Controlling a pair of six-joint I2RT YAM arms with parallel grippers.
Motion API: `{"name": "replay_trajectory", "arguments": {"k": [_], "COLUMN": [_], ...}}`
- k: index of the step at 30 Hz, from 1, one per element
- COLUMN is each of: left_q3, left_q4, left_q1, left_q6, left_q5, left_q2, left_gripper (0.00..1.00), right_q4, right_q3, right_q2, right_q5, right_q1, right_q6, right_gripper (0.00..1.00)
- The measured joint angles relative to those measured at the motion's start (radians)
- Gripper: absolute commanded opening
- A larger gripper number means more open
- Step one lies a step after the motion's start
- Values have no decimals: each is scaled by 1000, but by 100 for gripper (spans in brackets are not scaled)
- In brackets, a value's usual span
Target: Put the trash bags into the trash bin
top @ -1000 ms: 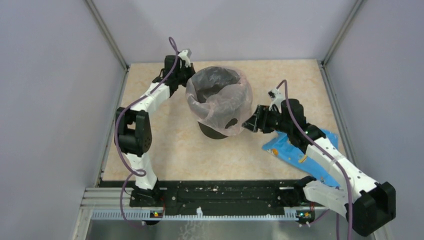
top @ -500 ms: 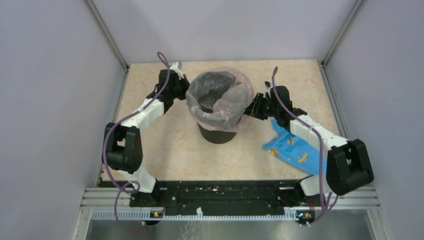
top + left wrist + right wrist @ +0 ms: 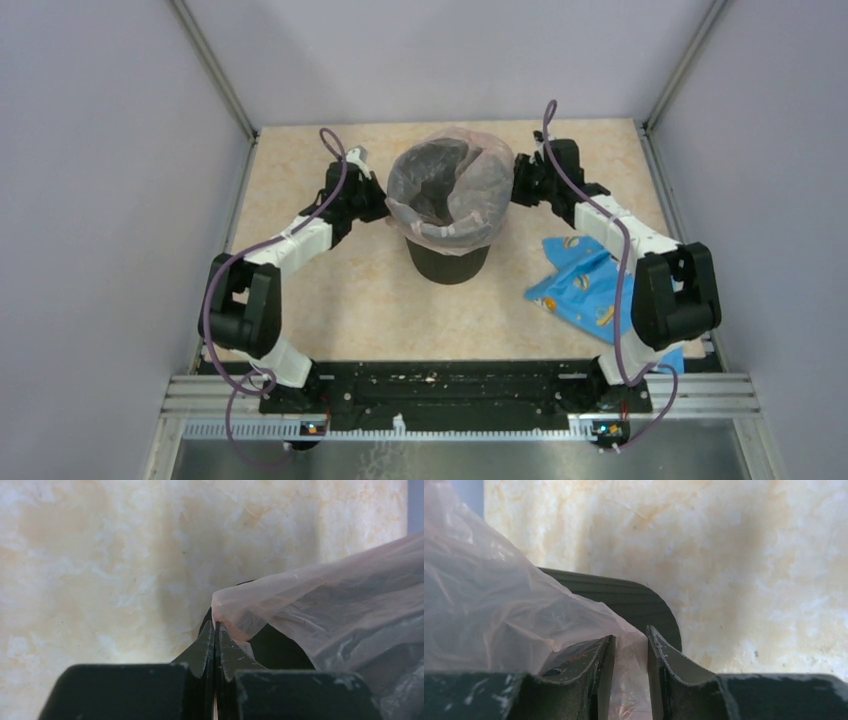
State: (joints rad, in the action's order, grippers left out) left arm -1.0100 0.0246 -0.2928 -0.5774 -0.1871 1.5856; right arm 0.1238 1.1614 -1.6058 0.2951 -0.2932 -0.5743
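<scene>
The black trash bin (image 3: 448,262) stands mid-table. A pale-pink translucent trash bag (image 3: 446,190) sits in its mouth, its edge stretched out over the rim. My left gripper (image 3: 380,205) is at the bin's left side, shut on the bag's edge (image 3: 222,611); its fingertips (image 3: 206,642) are pressed together. My right gripper (image 3: 516,188) is at the bin's right rim. In the right wrist view its jaws stand a little apart around bunched bag film (image 3: 629,652), with the bin's dark wall (image 3: 634,600) just beyond. The bag (image 3: 489,610) fills the left of that view.
A blue patterned packet (image 3: 575,290) lies flat on the table to the right of the bin, partly under my right arm. Grey walls enclose the beige table (image 3: 340,290) on three sides. The black base rail (image 3: 440,390) runs along the near edge.
My right gripper swung from the bin's near right to its far right rim and its jaws narrowed onto the film. My left gripper shifted nearer along the left side. More of the bin's front shows below the bag.
</scene>
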Motion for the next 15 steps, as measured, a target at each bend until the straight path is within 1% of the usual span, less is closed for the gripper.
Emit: {"name": "replay_trajectory", "arguments": {"k": [2, 5, 8, 15], "left_q3": [19, 44, 61, 65], "left_q4": [0, 2, 1, -3], "left_q1": [1, 0, 0, 0], "left_q6": [0, 0, -2, -9], "left_q5": [6, 18, 32, 98], "left_q2": [-4, -5, -5, -5], "left_gripper": [0, 0, 0, 0], "right_q4": [2, 19, 37, 50], "right_q3": [-38, -98, -151, -181], "right_q2": [13, 40, 72, 89], "right_q5": [-10, -27, -54, -126], "right_q1": [0, 0, 0, 17], "right_q6": [11, 23, 34, 68], "right_gripper": [27, 19, 15, 11]}}
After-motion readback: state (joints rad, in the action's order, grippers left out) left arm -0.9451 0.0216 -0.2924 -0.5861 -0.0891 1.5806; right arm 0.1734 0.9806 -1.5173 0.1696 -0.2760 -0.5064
